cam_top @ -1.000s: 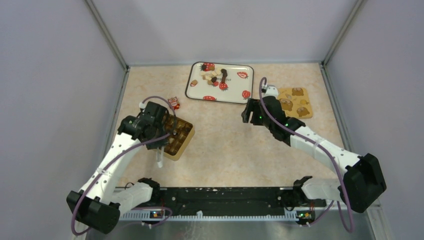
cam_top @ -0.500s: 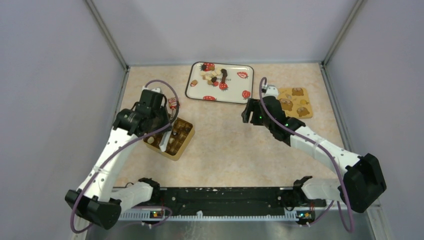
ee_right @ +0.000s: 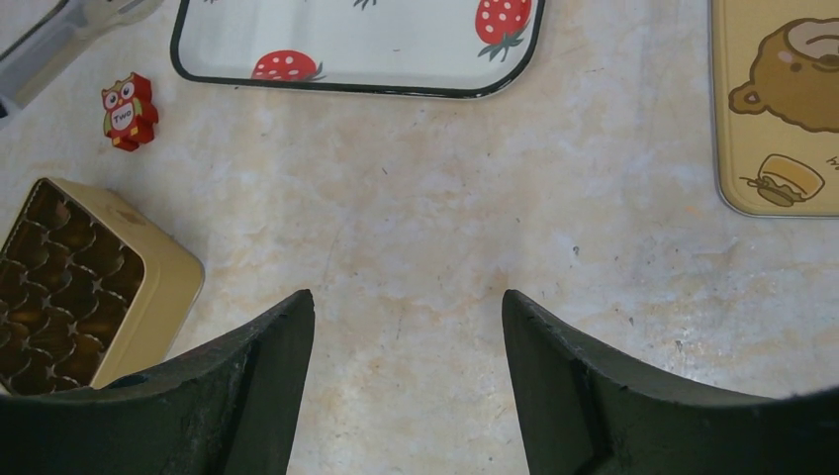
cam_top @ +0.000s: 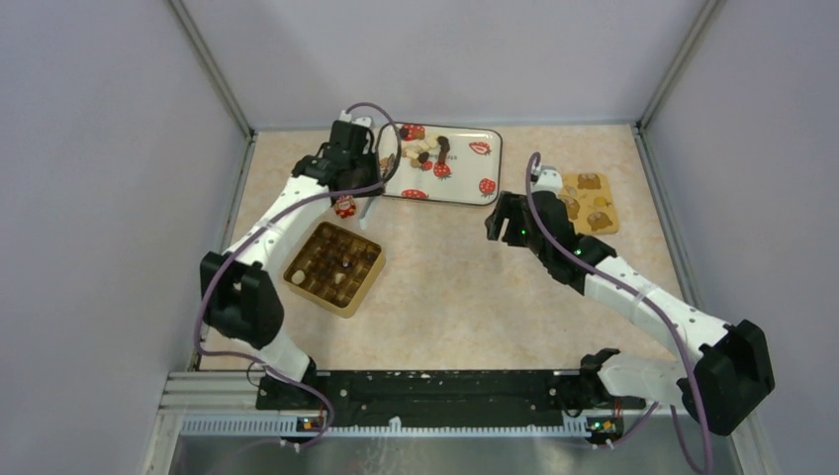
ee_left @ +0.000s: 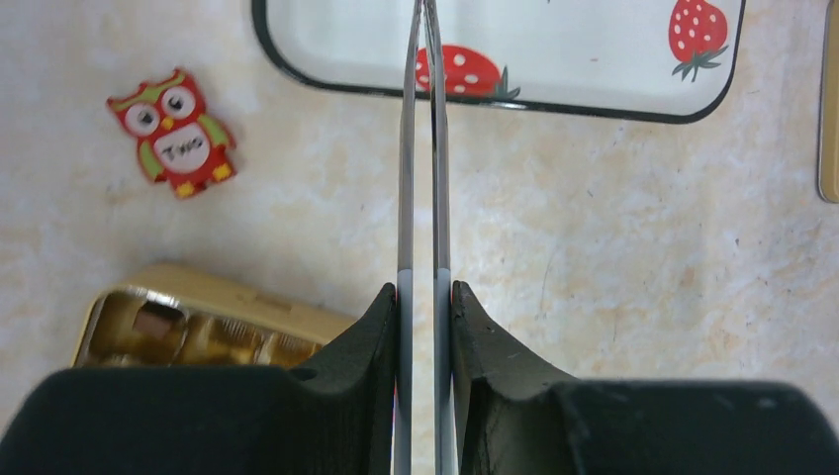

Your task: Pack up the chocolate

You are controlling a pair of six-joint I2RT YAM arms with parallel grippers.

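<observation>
The left hand (ee_left: 423,297) is clamped on a pair of tweezers (ee_left: 407,198), its fingers pressing the two thin blades almost together. The blade tips run out of the wrist view above the near rim of the tray (cam_top: 465,170), so whether they carry anything cannot be told. The right hand (ee_right: 406,302) stands wide open and holds nothing, hovering over bare worktop (ee_right: 613,247) between tray and lid (cam_top: 589,203). The chocolate (cam_top: 420,150) lies mostly heaped in the far-left part of the tray, which sits at the middle of the worktop's far edge. A few pieces sit in compartments of the gold box (ee_right: 163,307), nearer the left edge. Risks, as judgement: the pieces are small, some rounded, and crowded, so narrow blades may nudge the heap, catch two at once, or let one squirt free. A piece lost on the way to the box would land on the worktop near the owl figure (ee_left: 178,129), which lies between tray and box. The compartments are small, so a release slightly off would leave a piece on a divider or in a filled cell. The tweezers may also twist in the hand's grip.
</observation>
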